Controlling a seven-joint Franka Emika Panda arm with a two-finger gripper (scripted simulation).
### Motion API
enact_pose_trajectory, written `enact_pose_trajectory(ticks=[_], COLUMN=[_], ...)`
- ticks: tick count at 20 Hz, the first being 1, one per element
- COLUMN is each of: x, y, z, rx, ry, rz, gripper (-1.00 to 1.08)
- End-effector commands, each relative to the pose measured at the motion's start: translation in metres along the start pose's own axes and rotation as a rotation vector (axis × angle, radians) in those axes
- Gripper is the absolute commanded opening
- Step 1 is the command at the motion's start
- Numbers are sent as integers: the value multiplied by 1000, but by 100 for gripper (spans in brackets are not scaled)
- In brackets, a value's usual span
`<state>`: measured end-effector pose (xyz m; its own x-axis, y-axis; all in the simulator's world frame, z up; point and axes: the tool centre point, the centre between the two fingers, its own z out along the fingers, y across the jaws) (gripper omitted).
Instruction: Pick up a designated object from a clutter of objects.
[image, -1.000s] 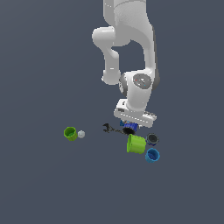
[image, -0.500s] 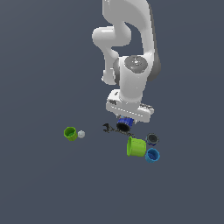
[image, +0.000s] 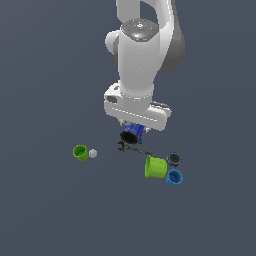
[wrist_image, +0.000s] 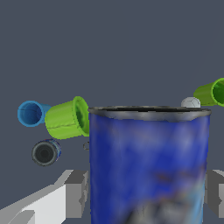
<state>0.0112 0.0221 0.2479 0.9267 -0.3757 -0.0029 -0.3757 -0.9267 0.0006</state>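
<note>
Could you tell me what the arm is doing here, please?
The white Panda arm's gripper holds the dark royal-blue cylindrical can between its fingers, clear of the grey floor. Below lie the big lime-green cup, small dark cup, light-blue cup and black wrench; the smaller green cup and white ball sit apart.

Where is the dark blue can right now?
The blue can hangs under the arm's hand near the middle of the exterior view, above the black wrench and up-left of the big green cup; the wrist view shows it between the fingers.
</note>
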Motion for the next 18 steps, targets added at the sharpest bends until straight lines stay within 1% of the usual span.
enact_pose_trajectory(ticks=[1,6,10,18], x=[11,34,48,66], y=[8,24,33,43], z=[-27,-73,-102,-137], rx=[2,1,1,0], ry=[3,3,3,3], rz=[0,0,-1,-1], gripper=[-100,-100,-100,-100])
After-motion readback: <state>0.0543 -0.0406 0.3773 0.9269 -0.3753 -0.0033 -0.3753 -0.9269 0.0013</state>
